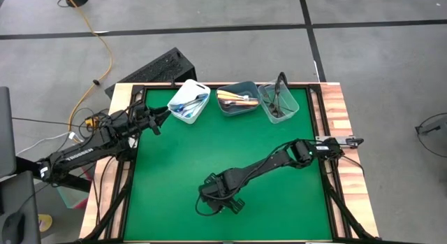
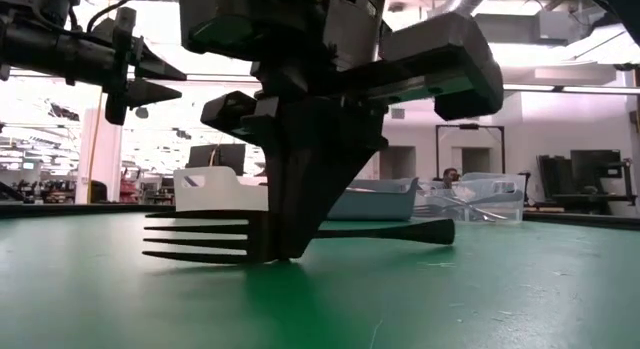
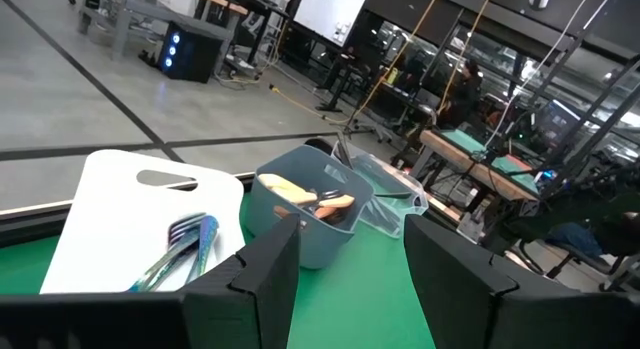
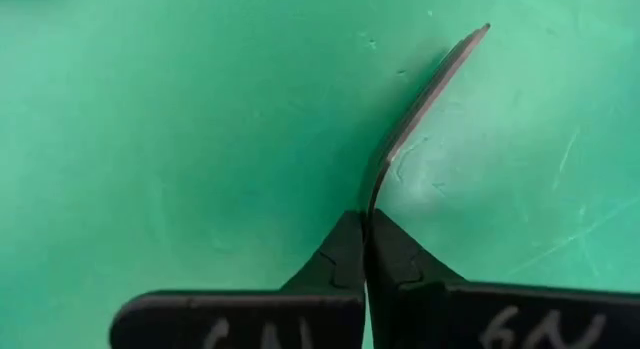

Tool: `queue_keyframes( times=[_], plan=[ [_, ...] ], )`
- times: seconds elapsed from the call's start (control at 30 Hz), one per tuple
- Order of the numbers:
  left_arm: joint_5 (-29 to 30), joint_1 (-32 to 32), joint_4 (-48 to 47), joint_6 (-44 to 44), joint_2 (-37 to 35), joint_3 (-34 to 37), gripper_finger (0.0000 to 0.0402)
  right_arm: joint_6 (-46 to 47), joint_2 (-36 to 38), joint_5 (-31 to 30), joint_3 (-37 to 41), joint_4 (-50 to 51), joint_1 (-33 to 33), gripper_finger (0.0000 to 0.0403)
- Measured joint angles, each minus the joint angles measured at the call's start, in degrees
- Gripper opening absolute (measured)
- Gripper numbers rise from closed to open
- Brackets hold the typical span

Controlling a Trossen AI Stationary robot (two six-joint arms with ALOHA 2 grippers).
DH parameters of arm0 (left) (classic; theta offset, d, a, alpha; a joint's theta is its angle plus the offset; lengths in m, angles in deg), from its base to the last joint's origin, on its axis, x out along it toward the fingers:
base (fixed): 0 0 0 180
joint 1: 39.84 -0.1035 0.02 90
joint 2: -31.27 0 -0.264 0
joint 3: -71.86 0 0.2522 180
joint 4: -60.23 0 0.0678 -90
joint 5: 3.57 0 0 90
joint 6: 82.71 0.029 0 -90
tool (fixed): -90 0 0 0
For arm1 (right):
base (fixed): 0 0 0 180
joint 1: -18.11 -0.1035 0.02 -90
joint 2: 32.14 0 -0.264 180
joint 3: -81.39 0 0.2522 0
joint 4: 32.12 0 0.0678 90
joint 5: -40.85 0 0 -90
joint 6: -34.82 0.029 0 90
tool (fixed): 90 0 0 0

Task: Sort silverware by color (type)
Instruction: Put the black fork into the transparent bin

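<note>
Green mat (image 2: 520,289): claw-hidden fork (image 2: 200,237) neck

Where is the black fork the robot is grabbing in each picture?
High view: black fork lies low on the green mat, under the right gripper.
Low view: fork in the middle, tines left, pinched by the gripper.
Left wrist view: not in it.
Right wrist view: fork seen edge-on, clamped between the fingers.
Shared landmark: the green mat.
</note>
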Motion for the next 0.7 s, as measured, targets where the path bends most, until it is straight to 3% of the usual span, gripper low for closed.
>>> queue_keyframes(
  times=[0.27, 0.5, 0.7],
  plan=[
    [-0.03, 0.0, 0.13, -1.76, 0.0, 0.0, 0.0164, 9.99, 1.2, 0.96, -5.71, 4.0, 2.19, 0.0005],
    [-1.33, -0.01, 0.51, -3.54, -0.02, 0.0, 0.0164, 15.39, 6.78, -5.19, -11.23, 6.98, 6.06, 0.0005],
    [-1.96, 0.06, -0.02, -4.74, -0.13, 0.0, 0.0164, 19.65, 16.06, -13.61, -12.67, 8.53, 10.18, 0.0005]
  ],
)
